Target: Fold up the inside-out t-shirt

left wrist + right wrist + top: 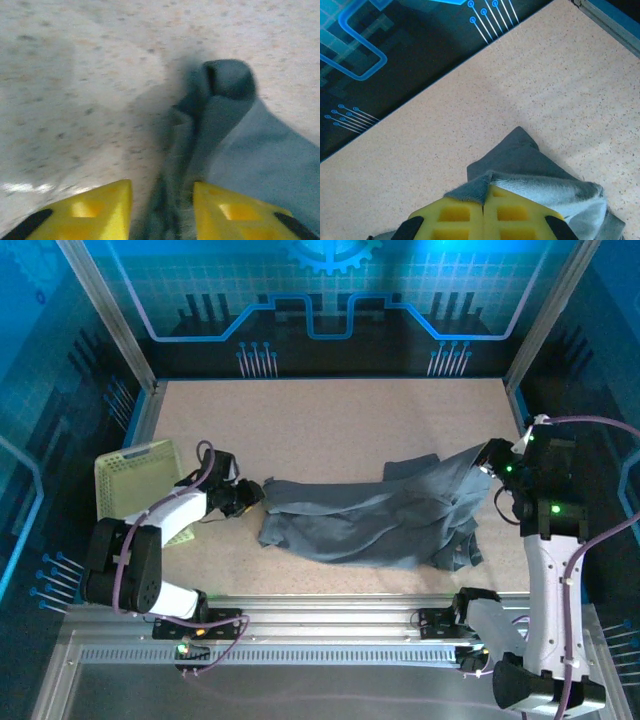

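The inside-out t-shirt (370, 520) is a dark slate-grey heap stretched across the middle of the table. My left gripper (248, 497) sits low at its left end. In the left wrist view the yellow fingers (100, 207) stand apart around a bunched strip of the shirt (260, 145), with table showing beside the left finger, so this gripper (162, 187) is open. My right gripper (490, 462) holds the shirt's right corner raised off the table. In the right wrist view that gripper (485, 192) is shut, with a hem of the shirt (520, 155) pinched at its tips.
A pale yellow-green mesh basket (135, 475) stands at the table's left edge, just behind the left arm. A metal rail (330, 610) runs along the near edge. Bare tabletop (330, 420) lies behind the shirt, up to the blue back wall.
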Tool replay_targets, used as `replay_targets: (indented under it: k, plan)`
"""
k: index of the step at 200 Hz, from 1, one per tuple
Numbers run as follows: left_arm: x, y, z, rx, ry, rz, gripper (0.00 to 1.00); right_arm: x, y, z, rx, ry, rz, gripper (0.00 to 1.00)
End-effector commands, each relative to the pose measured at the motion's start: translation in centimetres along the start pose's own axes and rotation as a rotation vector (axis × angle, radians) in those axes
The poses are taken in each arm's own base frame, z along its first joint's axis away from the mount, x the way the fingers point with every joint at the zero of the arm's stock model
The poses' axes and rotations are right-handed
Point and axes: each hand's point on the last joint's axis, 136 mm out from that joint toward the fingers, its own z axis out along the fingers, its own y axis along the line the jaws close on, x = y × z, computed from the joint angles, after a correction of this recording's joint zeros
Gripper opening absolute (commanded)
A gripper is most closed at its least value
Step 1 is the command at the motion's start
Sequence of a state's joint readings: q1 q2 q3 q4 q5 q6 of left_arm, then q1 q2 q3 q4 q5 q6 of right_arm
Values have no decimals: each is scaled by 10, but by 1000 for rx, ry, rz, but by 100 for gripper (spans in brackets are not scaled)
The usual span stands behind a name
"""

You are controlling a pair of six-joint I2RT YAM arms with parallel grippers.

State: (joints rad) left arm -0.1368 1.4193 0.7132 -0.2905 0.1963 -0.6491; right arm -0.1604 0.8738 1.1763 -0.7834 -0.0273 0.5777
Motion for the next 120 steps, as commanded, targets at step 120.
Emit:
replay_targets:
  k: [120]
  plan:
    - [-26, -43, -20, -403, -84, 338, 53, 2, 8, -13, -30, -14, -54, 0]
